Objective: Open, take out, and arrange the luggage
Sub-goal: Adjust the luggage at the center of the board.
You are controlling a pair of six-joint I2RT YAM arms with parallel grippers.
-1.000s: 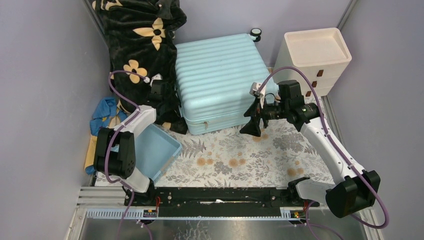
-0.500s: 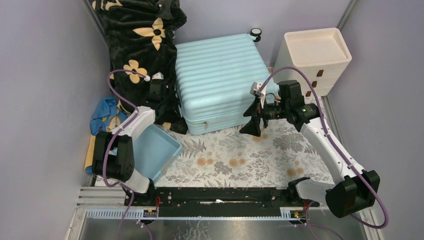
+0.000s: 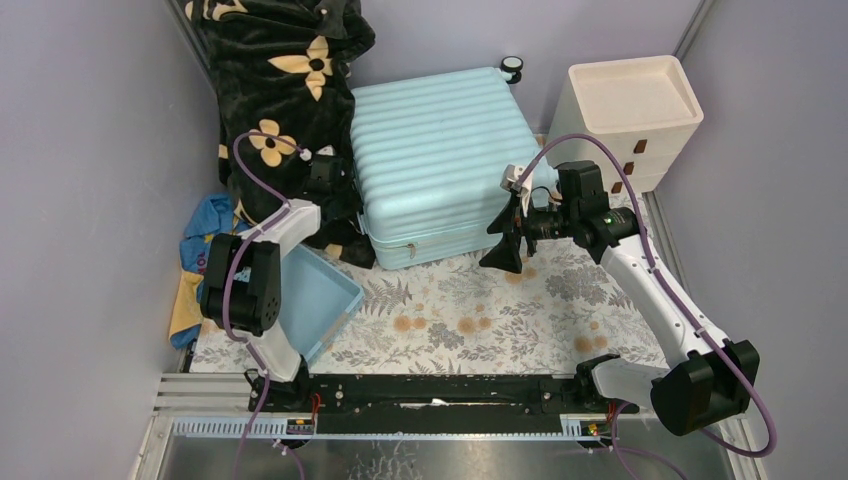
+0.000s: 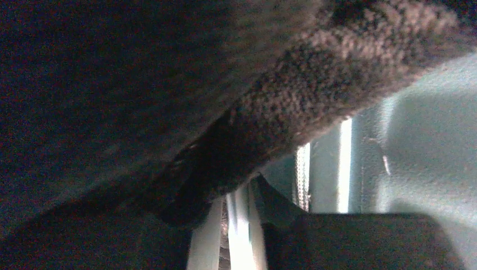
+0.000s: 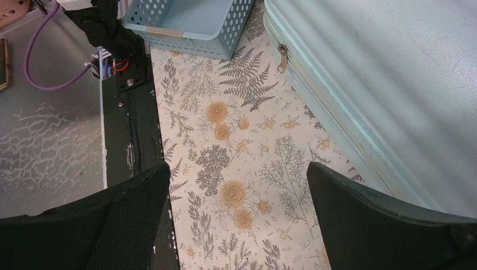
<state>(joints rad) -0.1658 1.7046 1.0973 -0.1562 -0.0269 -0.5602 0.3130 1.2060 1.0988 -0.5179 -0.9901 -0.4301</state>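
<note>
Closed luggage (image 3: 440, 150) lies flat; right gripper (image 3: 507, 238) spread beside it.

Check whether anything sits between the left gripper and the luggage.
Yes. The black flowered blanket hangs against the left side of the luggage. In the wrist view its fuzzy edge droops over the left gripper, hiding part of the shell.

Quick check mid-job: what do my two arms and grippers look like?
Left arm and right arm: white links, black joints. A purple cable loops along each. Right gripper is black, with mesh-textured fingers; a green light glows at its wrist.
</note>
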